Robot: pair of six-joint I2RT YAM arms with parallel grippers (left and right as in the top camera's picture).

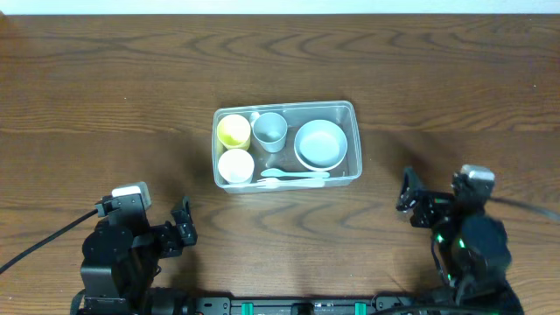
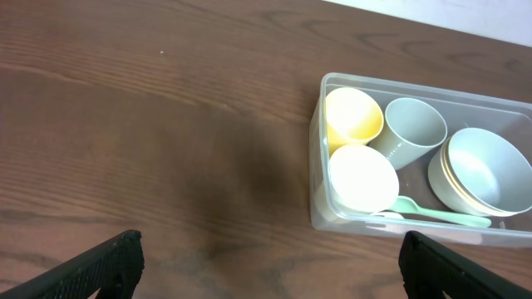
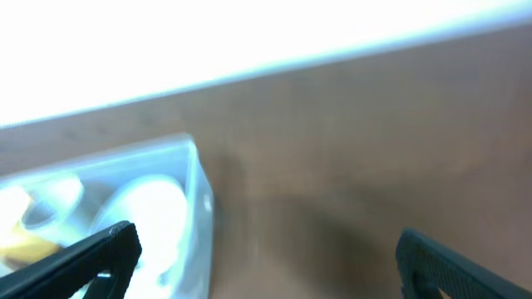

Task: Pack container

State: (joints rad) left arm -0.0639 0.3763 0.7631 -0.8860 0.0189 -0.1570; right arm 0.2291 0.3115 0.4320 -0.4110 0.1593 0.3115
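Note:
The clear rectangular container (image 1: 354,140) sits at the table's middle. It holds a yellow cup (image 1: 233,130), a grey cup (image 1: 269,131), a white cup (image 1: 235,165), stacked pale bowls (image 1: 320,144) and a pale green spoon (image 1: 293,175). In the left wrist view the container (image 2: 319,178) is at the upper right with the same cups. In the blurred right wrist view it (image 3: 198,178) is at the lower left. My left gripper (image 1: 182,229) (image 2: 266,266) is open and empty near the front left. My right gripper (image 1: 409,199) (image 3: 266,257) is open and empty at the front right.
The dark wooden table (image 1: 105,96) carries nothing else in view. Both arm bases stand at the front edge. A pale wall strip runs beyond the table's far edge.

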